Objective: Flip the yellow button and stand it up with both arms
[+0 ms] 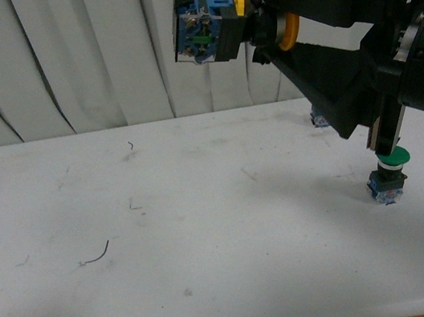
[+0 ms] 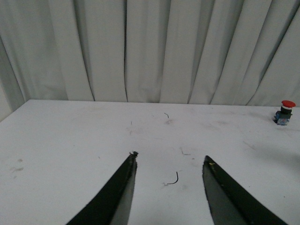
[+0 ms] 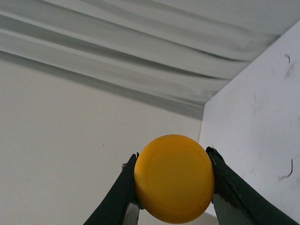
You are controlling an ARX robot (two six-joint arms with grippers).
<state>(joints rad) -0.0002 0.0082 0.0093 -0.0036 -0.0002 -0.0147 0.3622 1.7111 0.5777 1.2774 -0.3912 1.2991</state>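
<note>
Right gripper (image 1: 255,27): clenched on the yellow button (image 1: 210,24), gripping at the cap end. The button is held in the air, well above the table (image 1: 208,232), and lies horizontal. Its blue-black contact block points to the robot's left and its yellow cap faces the wrist. Right wrist view: the cap sits between both fingers and touches each.

Left gripper (image 2: 171,158): fingers spread with nothing between them, over the table and facing the curtain (image 2: 150,47).

Surroundings:
- Green-capped button (image 1: 390,173) stands upright on the table at the right. The right gripper's body overlaps the top of its cap.
- Red-capped button (image 2: 285,112) stands upright near the table's far edge. In the front view the right arm hides most of it.
- Thin dark wire scrap (image 2: 172,179) lies on the table, seen between the left fingers.
</note>
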